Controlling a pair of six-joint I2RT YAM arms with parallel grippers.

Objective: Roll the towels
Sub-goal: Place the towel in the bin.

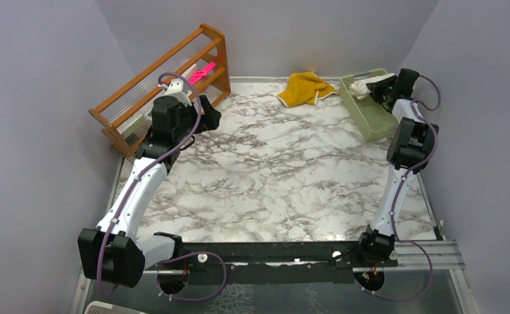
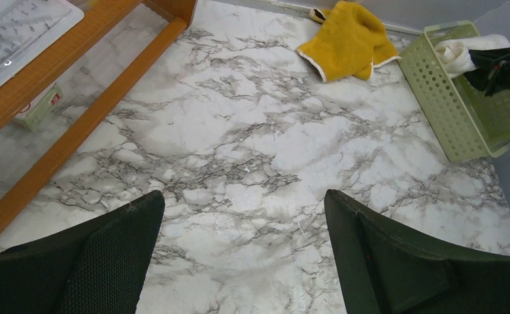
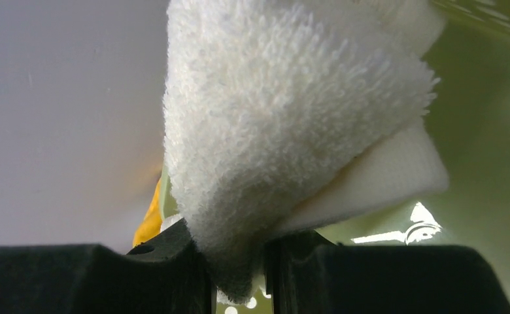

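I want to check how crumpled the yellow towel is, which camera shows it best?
The left wrist view: the yellow towel lies crumpled, large and unobstructed. The top external view shows it smaller. The right wrist view, filled by the white towel, catches only a blurred yellow sliver.

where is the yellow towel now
The yellow towel lies on the table, far side, right of centre in the top view, left of the green basket.

The tabletop (image 1: 272, 170) is white with grey swirls, like marble. A wooden rack (image 1: 149, 69) stands at its far left corner, with something bright pink (image 1: 203, 70) on it. A green basket (image 1: 370, 123) with little holes sits at the far right.
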